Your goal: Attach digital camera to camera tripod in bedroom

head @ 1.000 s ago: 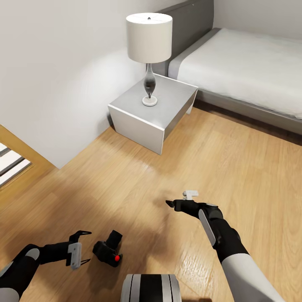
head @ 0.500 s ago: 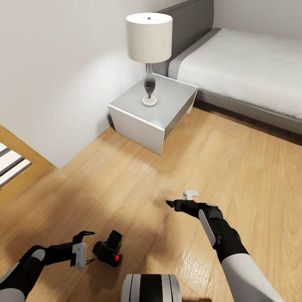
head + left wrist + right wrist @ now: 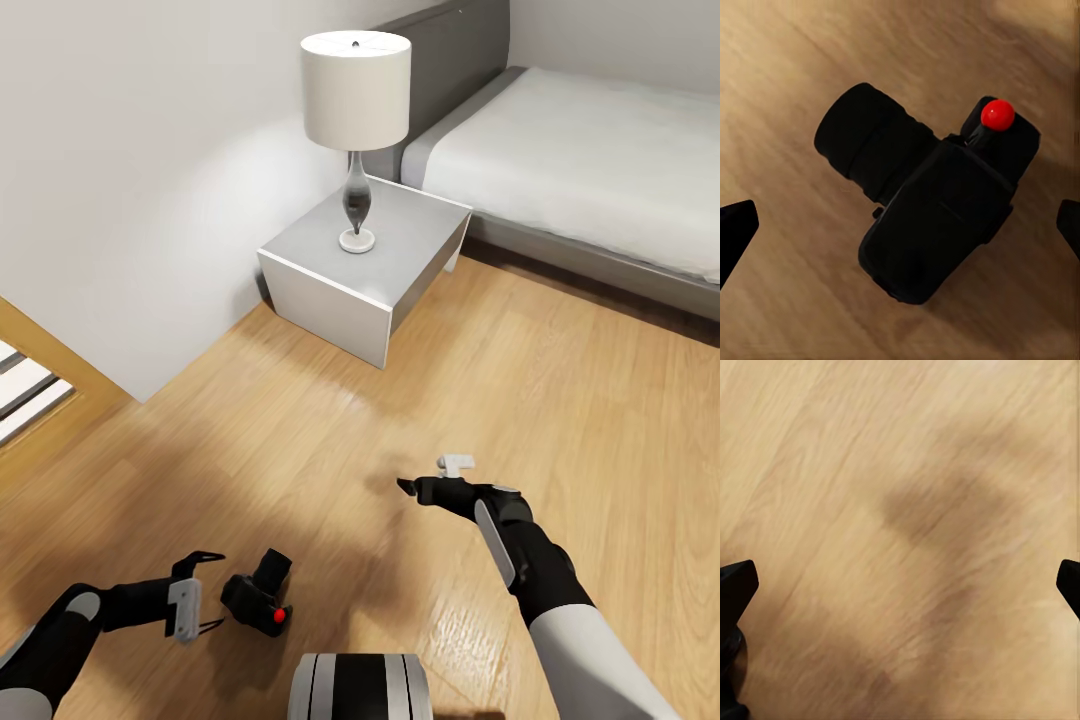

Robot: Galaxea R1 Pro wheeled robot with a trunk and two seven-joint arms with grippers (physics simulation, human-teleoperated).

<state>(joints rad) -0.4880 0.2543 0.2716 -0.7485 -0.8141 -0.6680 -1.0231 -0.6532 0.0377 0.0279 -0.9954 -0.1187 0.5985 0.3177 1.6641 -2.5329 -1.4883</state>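
Note:
The digital camera (image 3: 258,598) lies on the light wood floor just ahead of my base, small and black with its lens barrel pointing away and a round red button (image 3: 997,115) on top. My left gripper (image 3: 212,589) hovers open just left of it, apart from it. In the left wrist view the camera (image 3: 930,217) fills the middle between the two spread fingertips (image 3: 735,232). My right gripper (image 3: 405,487) hangs open over bare floor (image 3: 907,532) further right. The camera tripod is out of view.
A grey nightstand (image 3: 400,262) carrying a white-shaded lamp (image 3: 356,100) stands against the wall ahead. The grey bed (image 3: 590,160) runs along the back right. A wooden frame (image 3: 40,365) shows at the left edge. My base (image 3: 360,685) sits at the bottom.
My left gripper has edged slightly right, closer to the digital camera. The right arm and the camera have not moved.

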